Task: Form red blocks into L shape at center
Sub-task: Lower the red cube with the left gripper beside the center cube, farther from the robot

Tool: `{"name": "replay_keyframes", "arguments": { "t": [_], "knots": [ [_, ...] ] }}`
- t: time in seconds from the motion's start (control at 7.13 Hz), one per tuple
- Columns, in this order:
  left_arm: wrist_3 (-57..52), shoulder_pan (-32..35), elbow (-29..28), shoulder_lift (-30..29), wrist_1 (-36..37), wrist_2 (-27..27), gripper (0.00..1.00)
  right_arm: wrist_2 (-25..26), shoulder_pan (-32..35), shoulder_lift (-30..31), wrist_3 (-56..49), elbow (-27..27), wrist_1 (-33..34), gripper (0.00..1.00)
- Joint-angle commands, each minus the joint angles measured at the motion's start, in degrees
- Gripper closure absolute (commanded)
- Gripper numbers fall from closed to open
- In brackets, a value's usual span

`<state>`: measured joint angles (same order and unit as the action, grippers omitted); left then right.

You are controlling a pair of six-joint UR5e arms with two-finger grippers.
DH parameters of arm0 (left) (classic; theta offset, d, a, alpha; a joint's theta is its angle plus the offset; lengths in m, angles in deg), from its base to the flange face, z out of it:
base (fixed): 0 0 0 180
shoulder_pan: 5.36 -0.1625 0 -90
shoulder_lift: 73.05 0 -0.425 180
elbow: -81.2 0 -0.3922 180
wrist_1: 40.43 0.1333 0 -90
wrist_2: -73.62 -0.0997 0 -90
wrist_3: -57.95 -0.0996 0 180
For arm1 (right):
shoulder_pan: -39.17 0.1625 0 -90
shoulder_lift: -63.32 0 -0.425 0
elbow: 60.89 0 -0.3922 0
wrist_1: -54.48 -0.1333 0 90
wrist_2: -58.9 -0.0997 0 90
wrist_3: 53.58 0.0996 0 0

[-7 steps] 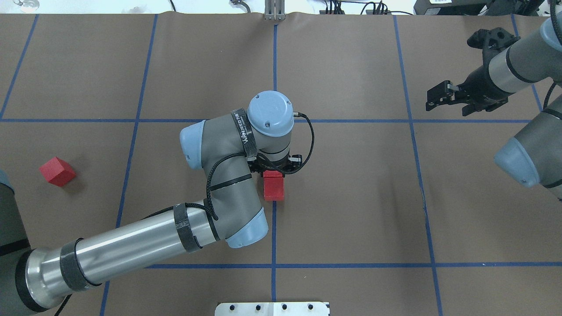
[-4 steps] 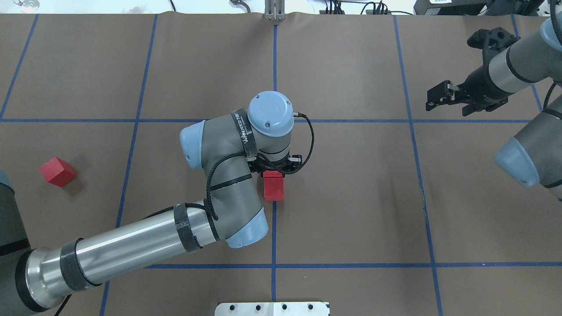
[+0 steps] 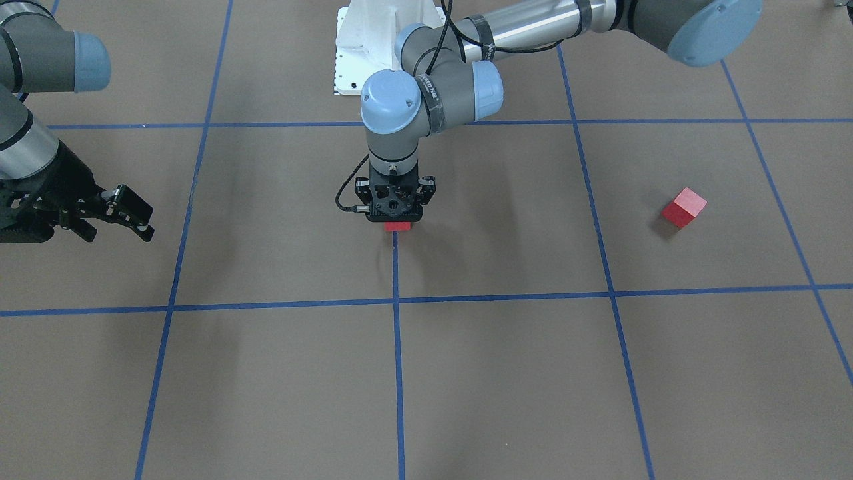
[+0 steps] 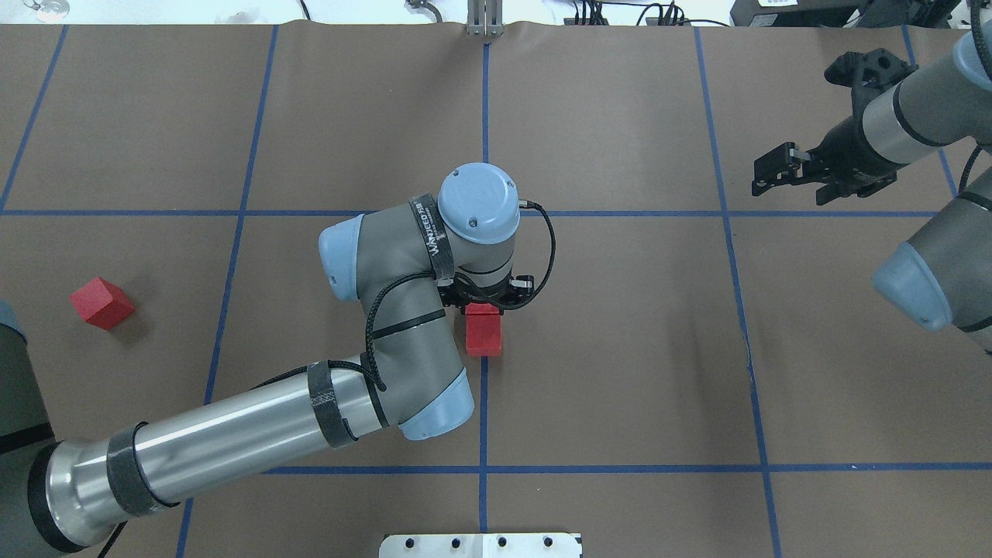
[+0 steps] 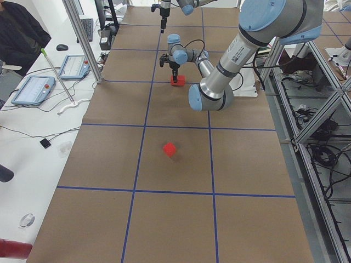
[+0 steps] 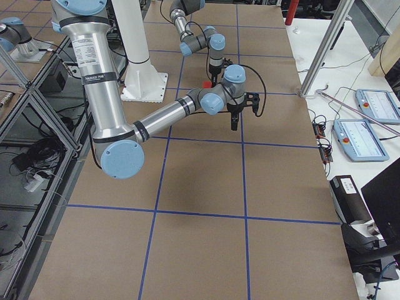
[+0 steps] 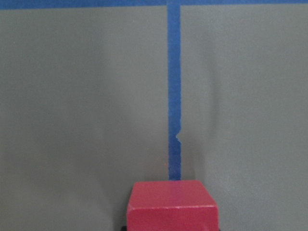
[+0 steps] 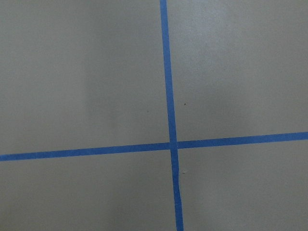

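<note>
Brown matte covering (image 4: 620,349) is stretching across the whole table, and we are seeing blue tape lines (image 4: 483,403) dividing it into grid squares. Our left gripper (image 3: 397,223) is pointing straight down at the center (image 4: 542,333), standing over one tape line with its fingers lowered around a red block (image 7: 172,206). Those fingers are pressing on it. The gripper body is hiding them from above, and the wrist view is cutting them off.

Just on the robot's side of that cube we are seeing a second red block (image 4: 483,339), touching the first and lying on the same line, so the pair is forming a short straight row. That is making two at the middle and three in all. The third block (image 4: 101,302) is sitting alone, turned at an angle, well apart toward the table's left end.

Farther out, our right gripper (image 4: 759,177) is hanging above a crossing of tape lines at the far right, its two fingers spread with nothing between them. One white base plate (image 4: 480,545) is showing at the near edge.
</note>
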<state>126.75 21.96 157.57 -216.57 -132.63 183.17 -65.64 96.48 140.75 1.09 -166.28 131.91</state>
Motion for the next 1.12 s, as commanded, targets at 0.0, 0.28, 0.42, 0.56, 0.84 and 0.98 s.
{"name": "replay_keyframes", "arguments": {
  "t": [0.0, 0.28, 0.42, 0.56, 0.84, 0.98],
  "knots": [
    [-0.07, -0.16, 0.00, 0.00, 0.00, -0.03, 1.00, 0.00, 0.00, 0.09, 0.00, 0.00, 0.00, 0.00],
    [-0.07, -0.25, 0.00, 0.00, 0.00, -0.03, 1.00, 0.00, 0.00, 0.09, 0.00, 0.00, 0.00, 0.00],
    [-0.07, -0.25, 0.00, 0.09, 0.00, -0.03, 0.96, 0.00, 0.00, 0.09, 0.00, 0.00, 0.00, 0.00],
    [-0.16, -0.34, 0.00, 0.09, 0.00, -0.12, 0.50, 0.00, 0.00, 0.18, 0.00, 0.00, 0.00, 0.00],
    [-0.33, -0.52, 0.00, 0.09, 0.00, -0.21, 0.01, 0.00, 0.00, 0.09, 0.00, 0.00, 0.00, 0.00],
    [-0.16, -0.43, 0.00, -0.09, 0.00, -0.21, 0.01, 0.00, 0.00, 0.09, 0.00, 0.00, 0.00, 0.00]
  ]
}}
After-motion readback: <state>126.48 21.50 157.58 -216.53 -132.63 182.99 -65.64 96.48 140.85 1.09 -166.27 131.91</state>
